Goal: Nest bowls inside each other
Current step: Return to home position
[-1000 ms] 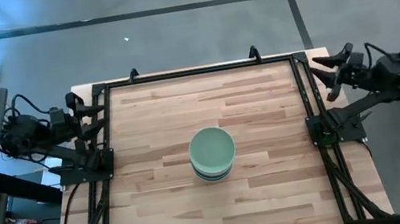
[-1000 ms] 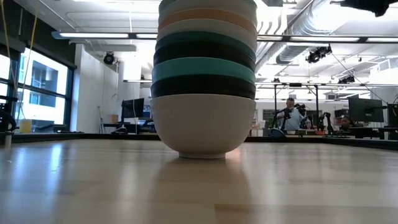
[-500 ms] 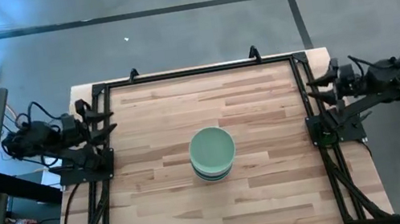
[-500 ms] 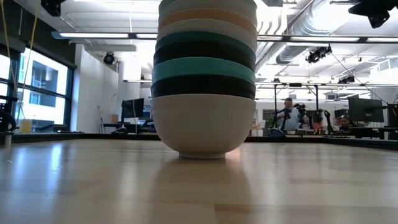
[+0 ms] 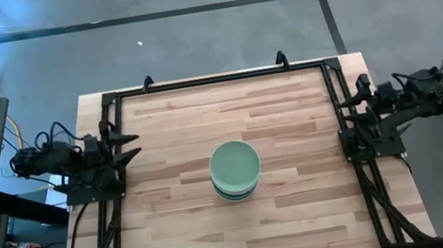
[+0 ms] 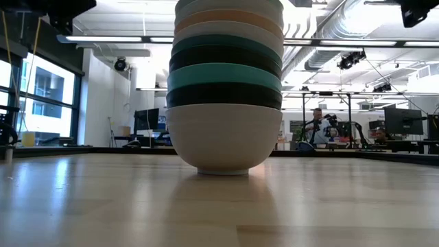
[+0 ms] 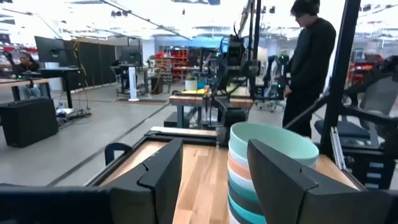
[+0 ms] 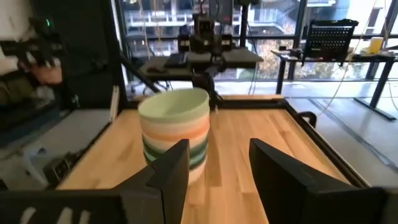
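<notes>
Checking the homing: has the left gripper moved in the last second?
Yes. In the high view the left gripper swung from the black frame's back-left corner toward the bowl stack.

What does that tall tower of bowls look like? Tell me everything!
The tower of bowls stands upright near the middle of the wooden table. It is made of round, smooth bowls nested one inside another. A white bowl is at the bottom, resting on the wood. Above it only the rims show: black, teal, black, dark green, white, peach, white. A mint green bowl sits on top, empty. The bowls look matte. Nothing but the table touches the tower.
</notes>
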### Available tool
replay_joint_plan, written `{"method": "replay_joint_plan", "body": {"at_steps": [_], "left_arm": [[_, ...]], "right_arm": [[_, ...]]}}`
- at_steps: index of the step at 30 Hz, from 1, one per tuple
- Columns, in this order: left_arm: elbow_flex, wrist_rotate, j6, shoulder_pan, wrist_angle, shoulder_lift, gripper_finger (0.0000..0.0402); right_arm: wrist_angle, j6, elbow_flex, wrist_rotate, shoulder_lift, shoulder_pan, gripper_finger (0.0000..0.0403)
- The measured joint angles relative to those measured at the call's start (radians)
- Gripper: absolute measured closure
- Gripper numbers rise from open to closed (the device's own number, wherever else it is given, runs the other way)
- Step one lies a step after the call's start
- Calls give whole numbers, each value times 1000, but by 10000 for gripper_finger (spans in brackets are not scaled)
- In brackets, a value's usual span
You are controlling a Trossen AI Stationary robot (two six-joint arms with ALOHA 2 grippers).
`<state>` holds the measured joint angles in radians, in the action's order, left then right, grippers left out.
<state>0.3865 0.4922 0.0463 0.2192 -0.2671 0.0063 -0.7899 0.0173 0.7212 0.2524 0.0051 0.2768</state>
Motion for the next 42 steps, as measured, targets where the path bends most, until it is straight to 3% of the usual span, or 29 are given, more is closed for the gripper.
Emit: {"method": "replay_joint_plan", "body": {"at_steps": [23, 27, 39, 42], "left_arm": [[-4, 18, -58, 0, -12, -1, 233], [-34, 20, -53, 0, 50, -1, 233], [-158, 51, -44, -1, 220, 0, 233], [-175, 65, -51, -1, 249, 0, 233]], "right_arm": [[332, 8, -243, 95, 17, -2, 242], [362, 14, -284, 121, 43, -2, 242], [392, -41, -293, 321, 130, -2, 242], [393, -83, -293, 433, 134, -1, 242]]}}
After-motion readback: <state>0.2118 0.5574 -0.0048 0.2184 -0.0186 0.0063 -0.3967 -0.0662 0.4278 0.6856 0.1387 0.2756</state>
